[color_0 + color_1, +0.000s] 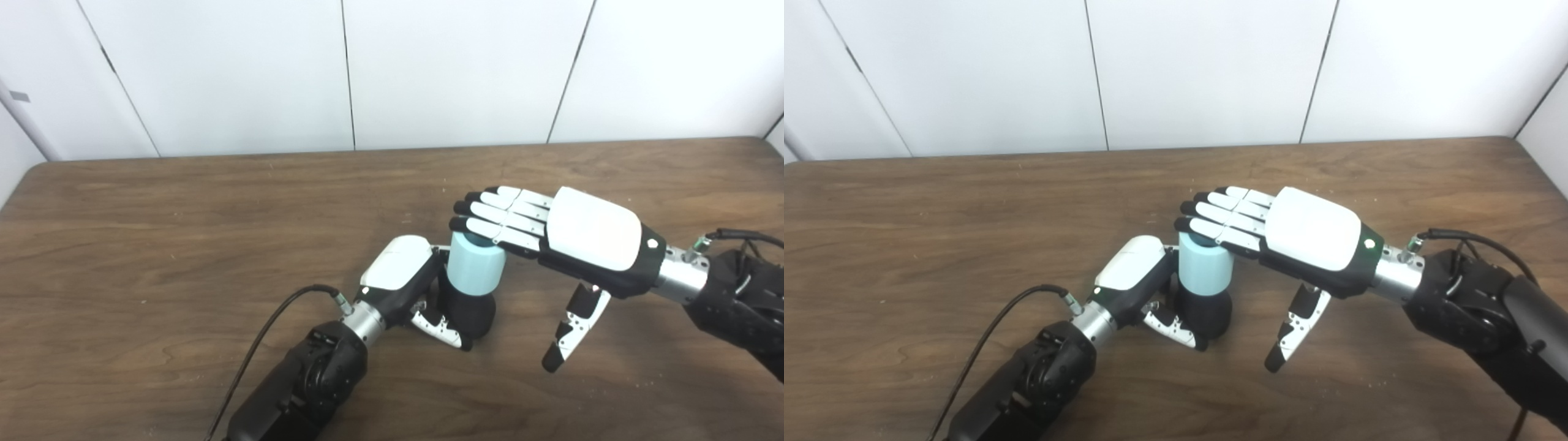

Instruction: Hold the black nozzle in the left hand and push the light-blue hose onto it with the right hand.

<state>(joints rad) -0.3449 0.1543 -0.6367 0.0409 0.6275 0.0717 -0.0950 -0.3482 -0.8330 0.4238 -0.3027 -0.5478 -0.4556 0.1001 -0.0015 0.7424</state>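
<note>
Left robot hand (409, 288): low on the worktop (184, 233), left of the stack, fingers curled round the black nozzle (468, 315) and clamped on it.
Left thumb tip: black and white, wrapped across the near side of the nozzle base.
Black nozzle: standing upright, wide rounded base down on the wood, top end hidden inside the hose.
Light-blue hose (476, 264): short fat tube, upright, sitting on top of the nozzle, long axis straight up and down.
Fit so far: lower rim of the hose already over the nozzle; how deep, cannot tell.
Right robot hand (569, 236): coming in from the right, palm down, flat, above and to the right of the hose.
Right fingers (490, 220): stretched out straight and side by side, lying across the top rim of the hose, looks like touching it.
Right thumb: hanging down and away, well apart from the hose, touching nothing.
Right grip: spread flat, not wrapped round anything, holding nothing.
Key relation: hose top right under the right fingers, nozzle right under the hose, all in one upright line.
Nearer hand: left one at the base, right one at the top.
Next move, likely: a straight press down along that line, left hand keeping the base from tipping.
Risk: a push off to one side could tilt the stack.
</note>
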